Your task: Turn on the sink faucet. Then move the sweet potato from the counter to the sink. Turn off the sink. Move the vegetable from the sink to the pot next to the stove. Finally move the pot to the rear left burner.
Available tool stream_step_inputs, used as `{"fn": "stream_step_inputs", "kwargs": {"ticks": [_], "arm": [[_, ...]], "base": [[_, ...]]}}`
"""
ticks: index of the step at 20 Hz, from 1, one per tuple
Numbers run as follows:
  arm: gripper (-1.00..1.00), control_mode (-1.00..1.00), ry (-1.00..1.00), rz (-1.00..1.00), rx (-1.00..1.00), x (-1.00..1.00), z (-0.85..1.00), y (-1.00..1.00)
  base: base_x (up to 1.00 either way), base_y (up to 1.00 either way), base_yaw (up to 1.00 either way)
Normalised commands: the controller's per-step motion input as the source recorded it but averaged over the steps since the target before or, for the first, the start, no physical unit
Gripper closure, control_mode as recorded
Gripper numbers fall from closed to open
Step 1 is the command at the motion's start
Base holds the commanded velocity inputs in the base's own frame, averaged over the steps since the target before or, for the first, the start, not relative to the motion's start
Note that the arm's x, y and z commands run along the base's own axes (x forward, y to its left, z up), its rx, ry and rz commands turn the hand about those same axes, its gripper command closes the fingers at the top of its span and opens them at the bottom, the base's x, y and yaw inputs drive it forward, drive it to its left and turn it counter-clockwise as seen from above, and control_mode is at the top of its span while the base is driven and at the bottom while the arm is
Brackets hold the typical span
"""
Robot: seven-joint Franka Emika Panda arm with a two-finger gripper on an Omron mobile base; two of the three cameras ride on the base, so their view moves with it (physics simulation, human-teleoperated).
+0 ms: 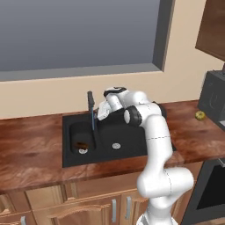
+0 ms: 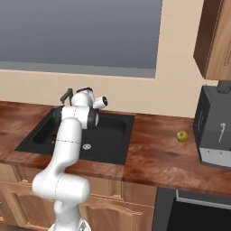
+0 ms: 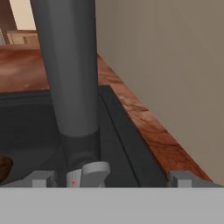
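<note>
1. Currently the gripper [image 1: 102, 110] sits close to the faucet [image 1: 91, 105] at the back rim of the sink [image 1: 132, 143]; its fingers [image 3: 40, 178] are spread fully wide and hold nothing.
2. From the hand view, the faucet's grey column rises between the two fingertips, with its small lever [image 3: 89, 173] low at about 6 o'clock.
3. Water [image 1: 93, 129] runs in a thin blue stream into the basin, so the tap looks on.
4. In the left base view the sweet potato [image 1: 81, 145] lies in the basin, at about 7 o'clock from the faucet base, in front and to the left of the stream; judging by this, shutting off the water is the step in hand.
5. Risk: the lever is small and sits very close to the column, so the fingers could push the column instead and leave the water running.
6. Risk: a wide sweep could swing the spout without moving the lever.
7. A yellow-green fruit [image 2: 182, 135] rests on the desk [image 2: 158, 153], well apart at 3 o'clock of the sink.
8. No brand, label or writing is legible anywhere.
</note>
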Motion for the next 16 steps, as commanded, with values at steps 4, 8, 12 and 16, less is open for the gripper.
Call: {"fn": "stream_step_inputs", "kwargs": {"ticks": [4, 8, 12, 16], "arm": [[-1.0, -1.0, 0.0, 0.0, -0.05, -0.16, 0.24, 0.57], [-1.0, -1.0, 0.0, 0.0, -0.04, -0.19, 0.24, 0.62], [-1.0, -1.0, 0.0, 0.0, -0.04, -0.2, 0.23, 0.63], [-1.0, -1.0, 0.0, 0.0, -0.04, -0.2, 0.24, 0.65]], "base": [[0.0, 0.0, 0.0], [0.0, 0.0, 0.0], [0.0, 0.0, 0.0], [0.0, 0.0, 0.0]]}}
